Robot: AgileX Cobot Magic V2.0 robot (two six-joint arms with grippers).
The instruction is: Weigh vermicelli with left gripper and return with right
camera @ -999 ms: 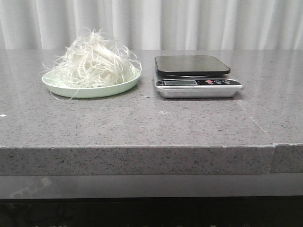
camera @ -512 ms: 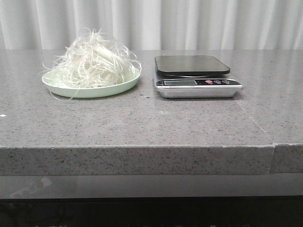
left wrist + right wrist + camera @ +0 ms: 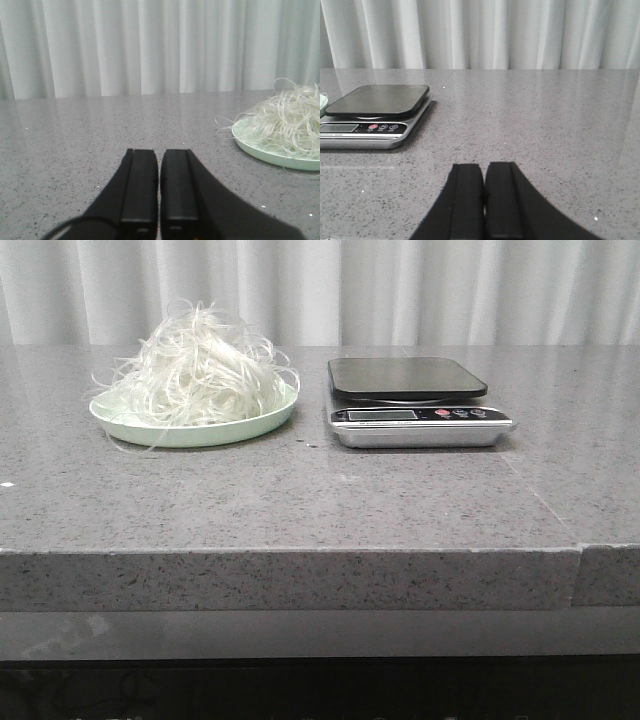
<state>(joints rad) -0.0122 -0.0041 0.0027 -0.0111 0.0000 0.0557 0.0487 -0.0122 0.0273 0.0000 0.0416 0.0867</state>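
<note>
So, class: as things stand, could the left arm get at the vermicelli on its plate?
Probably yes: bare counter lies between the shut left tool and the vermicelli; nothing covers the heap on its plate.

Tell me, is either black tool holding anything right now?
Nothing. The left tool and right tool are shut and empty; the fluffy white vermicelli lies untouched.

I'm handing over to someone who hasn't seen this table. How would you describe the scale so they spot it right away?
On the grey stone table, look to the right of the pale green plate heaped with vermicelli. The scale sits there, apart from the plate: a low silver body with a dark square weighing platform on top. Its front strip has a small display and round buttons, and nothing lies on the platform.
</note>
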